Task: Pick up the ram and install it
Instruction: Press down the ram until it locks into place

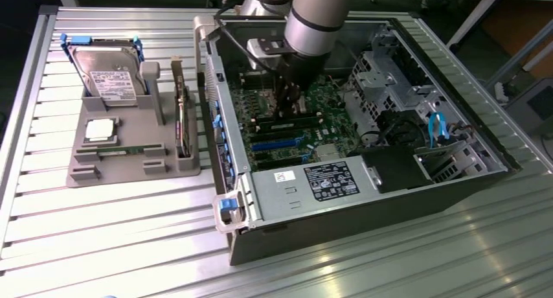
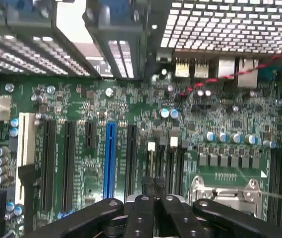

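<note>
Arm: the grey robot arm (image 1: 315, 16) reaches from above into the open dark-grey metal computer case (image 1: 346, 230).
Gripper: the black gripper (image 1: 289, 107) (image 2: 155, 191) hangs low over the green motherboard (image 2: 81, 99), near its long blue slot (image 2: 110, 158) and the black slots with white clips (image 2: 174, 143).
Fingers: pressed together; I cannot tell if something thin is pinched between them.
Ram: the long, thin green circuit-board stick (image 1: 121, 150) lies flat in the grey plastic holder tray (image 1: 129, 173), on the exterior view's left, well apart from the gripper.
Tray, other parts: a silver hard drive (image 1: 108, 74), a square silver processor chip (image 1: 101, 129) and an upright expansion card (image 1: 181, 123).
Support: the tray and case stand on a ribbed aluminium table (image 1: 103, 233).
</note>
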Tool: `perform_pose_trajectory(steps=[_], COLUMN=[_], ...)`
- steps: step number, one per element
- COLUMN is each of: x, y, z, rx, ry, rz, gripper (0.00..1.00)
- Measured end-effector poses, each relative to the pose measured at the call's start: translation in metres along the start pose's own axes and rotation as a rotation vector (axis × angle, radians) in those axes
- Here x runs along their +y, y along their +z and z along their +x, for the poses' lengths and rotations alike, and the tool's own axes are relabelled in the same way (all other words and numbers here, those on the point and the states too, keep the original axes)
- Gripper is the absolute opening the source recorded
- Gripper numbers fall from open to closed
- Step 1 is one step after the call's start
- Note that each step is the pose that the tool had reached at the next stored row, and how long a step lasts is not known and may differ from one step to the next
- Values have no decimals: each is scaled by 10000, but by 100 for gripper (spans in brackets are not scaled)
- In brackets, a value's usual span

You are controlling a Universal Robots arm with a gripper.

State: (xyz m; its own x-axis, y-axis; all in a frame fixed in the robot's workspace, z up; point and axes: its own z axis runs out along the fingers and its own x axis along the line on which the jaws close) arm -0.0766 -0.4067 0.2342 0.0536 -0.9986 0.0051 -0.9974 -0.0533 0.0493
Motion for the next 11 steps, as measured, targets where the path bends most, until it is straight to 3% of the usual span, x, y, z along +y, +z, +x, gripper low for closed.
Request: perform_pose_trajectory(steps=[4,7,10,11], x=[-243,-353,-613,-767], y=[-50,-156,-190,-197], z=[-14,-12,-4,-3], rx=[85,122,165,164], ry=[4,5,6,6], rz=[-19,-24,-101,-141], gripper=[9,9,9,9])
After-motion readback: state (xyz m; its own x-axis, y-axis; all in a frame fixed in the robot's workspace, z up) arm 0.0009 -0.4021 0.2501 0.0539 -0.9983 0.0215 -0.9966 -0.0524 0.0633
